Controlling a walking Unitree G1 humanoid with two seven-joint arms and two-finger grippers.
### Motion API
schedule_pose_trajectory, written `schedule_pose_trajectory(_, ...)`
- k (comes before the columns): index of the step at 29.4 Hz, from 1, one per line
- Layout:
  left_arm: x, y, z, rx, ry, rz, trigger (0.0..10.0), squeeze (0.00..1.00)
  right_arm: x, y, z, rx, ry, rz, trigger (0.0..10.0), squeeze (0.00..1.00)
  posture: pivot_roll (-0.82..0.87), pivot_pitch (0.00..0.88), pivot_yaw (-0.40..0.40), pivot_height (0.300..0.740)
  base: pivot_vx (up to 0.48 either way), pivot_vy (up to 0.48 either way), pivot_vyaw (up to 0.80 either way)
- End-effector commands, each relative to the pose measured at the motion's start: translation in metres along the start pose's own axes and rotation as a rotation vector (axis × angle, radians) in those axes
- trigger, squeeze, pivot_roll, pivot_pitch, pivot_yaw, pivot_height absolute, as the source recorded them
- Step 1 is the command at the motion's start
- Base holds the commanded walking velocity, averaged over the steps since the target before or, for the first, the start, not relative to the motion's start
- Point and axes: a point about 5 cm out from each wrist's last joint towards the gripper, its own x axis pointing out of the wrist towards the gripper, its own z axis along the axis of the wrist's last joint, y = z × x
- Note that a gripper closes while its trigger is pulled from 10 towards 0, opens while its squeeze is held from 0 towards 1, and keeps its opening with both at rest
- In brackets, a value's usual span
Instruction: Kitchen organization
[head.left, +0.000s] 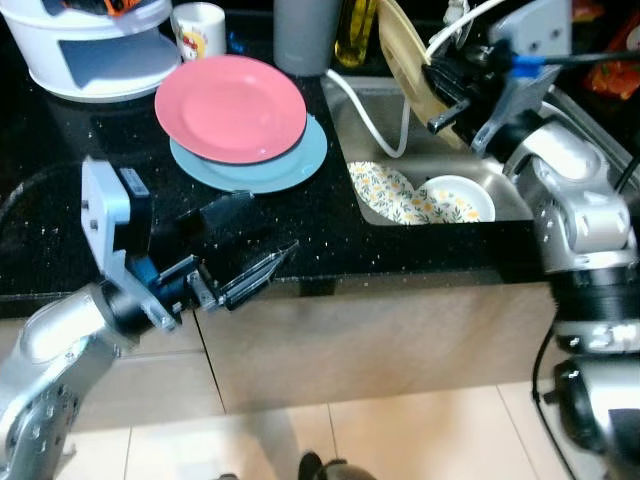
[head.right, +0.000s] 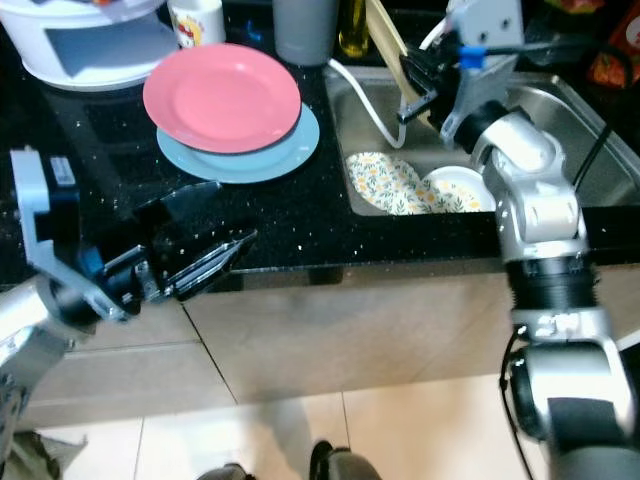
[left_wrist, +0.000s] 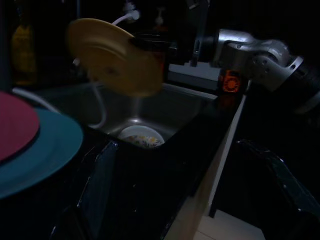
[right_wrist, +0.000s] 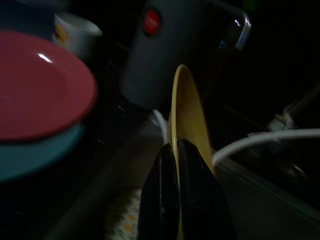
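**Q:** Where is the yellow plate, and which of your arms has it?

**A:** My right end effector (head.left: 432, 92) holds the yellow plate (head.left: 404, 52) by its rim, both black fingers pinched tight on the edge. The plate stands almost on edge, tilted, in the air over the far left part of the sink (head.left: 510, 205), close to the white hose (head.left: 372, 122) that runs down into it.

**Q:** Where would it go from there?

**A:** My guess is into the sink, not onto the stack on the black table (head.left: 60, 230): a pink plate (head.left: 230, 107) lying flat on a blue plate (head.left: 290, 165). That stack lies to the left of my right end effector and a little nearer to me, just across the sink's left rim. The held plate's underside is turned roughly toward it, so I judge it must be tipped flat before it can rest in the sink.

**Q:** And your left arm?

**A:** My left end effector (head.left: 245, 278) hovers at the near edge of the table, fingers spread apart and holding nothing. It is nearer to the stack than my right one, pointing toward the sink.

**Q:** What remains in the sink?

**A:** A flowered plate (head.left: 385, 190) and a white bowl (head.left: 458, 197), side by side on the bottom, below the held plate.
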Motion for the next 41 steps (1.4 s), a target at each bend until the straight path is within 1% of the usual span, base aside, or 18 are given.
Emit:
schedule_pose_trajectory(1,-0.001,-0.005,0.002,-0.002,0.018,-0.018,10.0,0.0,-0.001,-0.007,-0.006,-0.008,0.069,-0.005,10.0,0.0,0.08,0.224,-0.094,0.74,0.0,0.0,0.0)
schedule_pose_trajectory(3,-0.002,-0.007,0.002,-0.009,0.024,-0.018,10.0,0.0,0.002,-0.014,-0.01,-0.054,0.156,0.011,10.0,0.0,0.08,0.242,-0.101,0.74,0.0,0.0,0.0)
schedule_pose_trajectory(5,-0.002,-0.007,0.002,-0.009,0.024,-0.018,10.0,0.0,0.002,-0.014,-0.01,-0.054,0.156,0.011,10.0,0.0,0.08,0.242,-0.101,0.74,0.0,0.0,0.0)
schedule_pose_trajectory(7,-0.003,-0.011,0.003,-0.014,0.036,-0.021,10.0,0.0,0.001,-0.02,-0.011,-0.129,0.239,0.079,10.0,0.0,0.08,0.266,-0.112,0.74,0.0,0.0,0.0)
schedule_pose_trajectory(8,-0.003,-0.011,0.003,-0.014,0.036,-0.021,10.0,0.0,0.001,-0.02,-0.011,-0.129,0.239,0.079,10.0,0.0,0.08,0.266,-0.112,0.74,0.0,0.0,0.0)
schedule_pose_trajectory(10,-0.004,-0.015,0.005,-0.018,0.044,-0.02,10.0,0.0,-0.001,-0.033,-0.008,-0.208,0.311,0.116,10.0,0.0,0.07,0.287,-0.118,0.74,0.0,0.0,0.0)
schedule_pose_trajectory(12,-0.005,-0.016,0.006,-0.021,0.048,-0.017,10.0,0.0,-0.001,-0.037,-0.007,-0.241,0.348,0.122,10.0,0.0,0.07,0.3,-0.121,0.74,0.0,0.0,0.0)
schedule_pose_trajectory(13,-0.006,-0.017,0.007,-0.025,0.053,-0.018,10.0,0.0,0.0,-0.039,-0.01,-0.279,0.391,0.131,10.0,0.0,0.06,0.306,-0.123,0.74,0.0,0.0,0.0)
schedule_pose_trajectory(15,-0.007,-0.018,0.007,-0.027,0.057,-0.019,10.0,0.0,0.001,-0.038,-0.013,-0.302,0.421,0.138,10.0,0.0,0.06,0.31,-0.125,0.74,0.0,0.0,0.0)
schedule_pose_trajectory(20,-0.007,-0.02,0.011,-0.027,0.062,-0.023,10.0,0.0,0.009,-0.022,-0.039,-0.352,0.528,0.163,10.0,0.0,0.06,0.324,-0.125,0.74,0.0,0.0,0.0)
schedule_pose_trajectory(28,-0.006,-0.02,0.018,-0.014,0.058,-0.035,10.0,0.0,0.014,-0.01,-0.056,-0.347,0.589,0.185,10.0,0.0,0.06,0.324,-0.113,0.74,0.0,0.0,0.0)
schedule_pose_trajectory(30,-0.003,-0.019,0.021,-0.004,0.06,-0.046,10.0,0.0,0.017,0.005,-0.072,-0.318,0.625,0.193,10.0,0.0,0.06,0.321,-0.109,0.74,0.0,0.0,0.0)
schedule_pose_trajectory(33,-0.003,-0.019,0.022,-0.004,0.059,-0.047,10.0,0.0,0.018,0.01,-0.078,-0.304,0.635,0.189,10.0,0.0,0.07,0.32,-0.108,0.74,0.0,0.0,0.0)
schedule_pose_trajectory(35,-0.002,-0.019,0.022,-0.002,0.062,-0.05,10.0,0.0,0.017,0.021,-0.093,-0.357,0.686,0.189,10.0,0.0,0.08,0.312,-0.105,0.74,0.0,0.0,0.0)
schedule_pose_trajectory(36,-0.002,-0.019,0.022,0.0,0.062,-0.05,10.0,0.0,0.017,0.026,-0.099,-0.377,0.705,0.193,10.0,0.2,0.08,0.308,-0.104,0.74,0.0,0.0,0.0)
schedule_pose_trajectory(37,-0.001,-0.019,0.022,0.002,0.063,-0.051,10.0,0.0,0.017,0.029,-0.103,-0.375,0.711,0.185,10.0,0.9,0.08,0.307,-0.104,0.74,0.0,0.0,0.0)
schedule_pose_trajectory(38,-0.001,-0.019,0.023,0.004,0.062,-0.051,10.0,0.0,0.018,0.032,-0.104,-0.363,0.712,0.179,10.0,1.0,0.08,0.303,-0.104,0.74,0.0,0.0,0.0)
schedule_pose_trajectory(41,-0.001,-0.019,0.023,0.005,0.062,-0.051,10.0,0.0,0.018,0.033,-0.105,-0.356,0.711,0.175,10.0,1.0,0.08,0.303,-0.104,0.74,0.0,0.0,0.0)
